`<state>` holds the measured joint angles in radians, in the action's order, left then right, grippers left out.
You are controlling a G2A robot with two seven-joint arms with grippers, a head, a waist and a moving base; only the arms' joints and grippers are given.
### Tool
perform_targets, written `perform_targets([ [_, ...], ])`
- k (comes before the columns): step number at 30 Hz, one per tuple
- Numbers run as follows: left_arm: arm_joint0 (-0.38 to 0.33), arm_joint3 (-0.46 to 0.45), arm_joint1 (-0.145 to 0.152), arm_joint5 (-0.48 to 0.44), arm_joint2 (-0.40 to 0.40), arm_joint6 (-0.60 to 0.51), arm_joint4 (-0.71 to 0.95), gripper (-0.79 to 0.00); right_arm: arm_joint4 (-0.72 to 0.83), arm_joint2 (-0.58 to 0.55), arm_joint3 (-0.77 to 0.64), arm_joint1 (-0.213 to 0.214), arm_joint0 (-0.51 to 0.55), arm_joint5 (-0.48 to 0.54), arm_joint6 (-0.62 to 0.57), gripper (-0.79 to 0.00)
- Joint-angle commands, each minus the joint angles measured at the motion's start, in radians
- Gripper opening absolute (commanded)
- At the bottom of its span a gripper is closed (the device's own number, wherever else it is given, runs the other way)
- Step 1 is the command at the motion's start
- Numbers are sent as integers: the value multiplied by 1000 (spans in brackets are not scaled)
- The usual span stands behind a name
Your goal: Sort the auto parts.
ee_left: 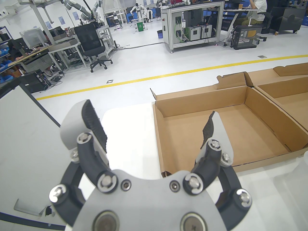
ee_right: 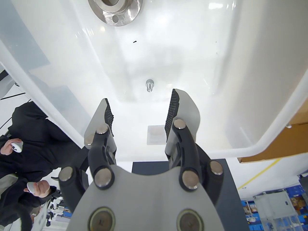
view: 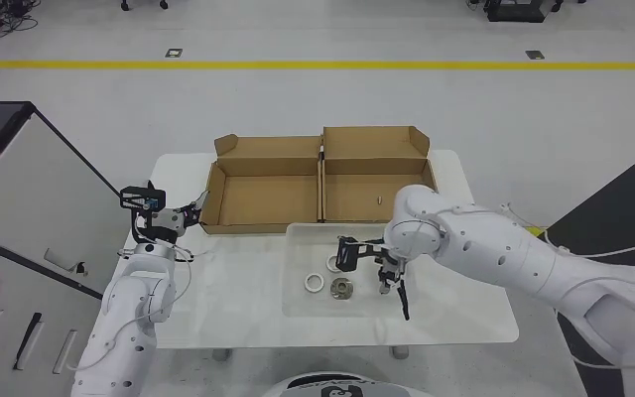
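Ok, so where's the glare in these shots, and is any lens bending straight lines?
Right wrist view: bright glints sit on the glossy white tray and the metal flange, with a soft grey shadow by the bolt. Left wrist view: the wide lens slightly bows the yellow floor line. Top view: even light, faint shadows.

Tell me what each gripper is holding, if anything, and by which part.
Nothing is held. Both the left gripper and the right gripper are open and empty; a small silver bolt lies loose in the white plastic tray.
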<state>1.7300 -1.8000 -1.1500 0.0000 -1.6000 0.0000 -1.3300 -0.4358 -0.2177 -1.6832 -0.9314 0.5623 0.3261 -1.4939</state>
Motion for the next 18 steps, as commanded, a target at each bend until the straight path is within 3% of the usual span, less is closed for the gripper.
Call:
perform_targets([
  [1,0,0,0,0,0,0,0,0,-1,12,15,-9,-3,-5,-5,-292],
  [18,0,0,0,0,0,0,0,0,-21,48,114,-69,-1,-32,-32,-382],
])
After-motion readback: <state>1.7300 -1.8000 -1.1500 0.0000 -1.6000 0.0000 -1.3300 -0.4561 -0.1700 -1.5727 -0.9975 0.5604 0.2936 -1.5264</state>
